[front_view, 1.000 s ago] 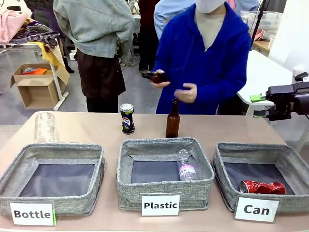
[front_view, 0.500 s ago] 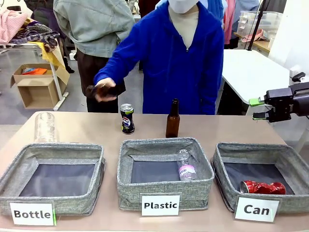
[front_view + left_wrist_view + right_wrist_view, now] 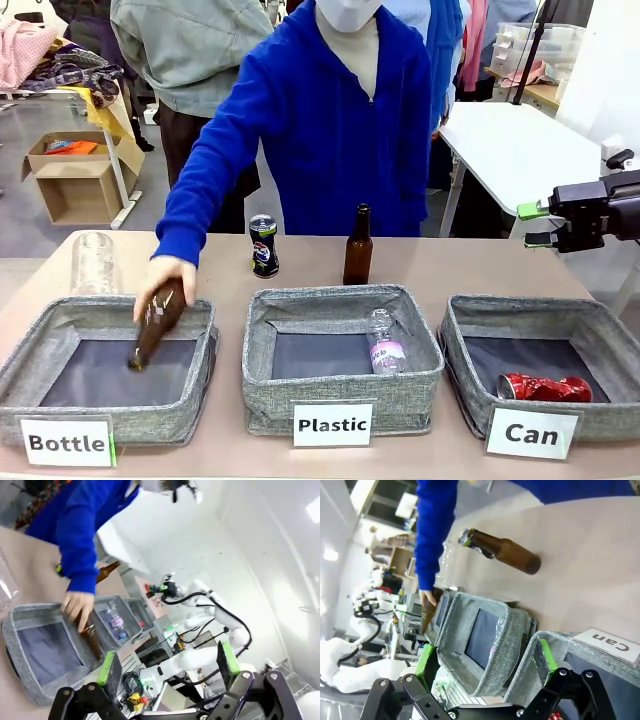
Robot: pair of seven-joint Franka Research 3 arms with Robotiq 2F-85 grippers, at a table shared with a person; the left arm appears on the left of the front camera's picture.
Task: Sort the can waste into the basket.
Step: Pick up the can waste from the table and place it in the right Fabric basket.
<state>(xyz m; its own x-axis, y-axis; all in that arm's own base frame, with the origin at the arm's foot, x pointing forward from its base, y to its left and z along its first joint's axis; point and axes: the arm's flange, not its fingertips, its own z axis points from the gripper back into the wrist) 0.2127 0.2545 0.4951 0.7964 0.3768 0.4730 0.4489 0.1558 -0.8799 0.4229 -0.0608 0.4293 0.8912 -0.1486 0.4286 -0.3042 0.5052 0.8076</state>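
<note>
Half done, judging by the crushed red can [image 3: 545, 387] lying in the Can basket [image 3: 530, 304]; aiming next at the Pepsi can [image 3: 263, 245] standing near the brown bottle [image 3: 358, 247], left gripper [image 3: 167, 660] and right gripper [image 3: 532, 222] gaping, steering clear of the person's hand [image 3: 165, 280].

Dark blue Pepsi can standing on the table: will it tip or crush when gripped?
The upright dark blue Pepsi can is tall and round, so a nudge probably tips and rolls it. Thin metal likely dents, like the crushed red can.

The right gripper [image 3: 533, 224] hovers near the table's [image 3: 450, 265] far right corner, jaws spread wide; the left gripper's [image 3: 167, 662] likewise.
</note>
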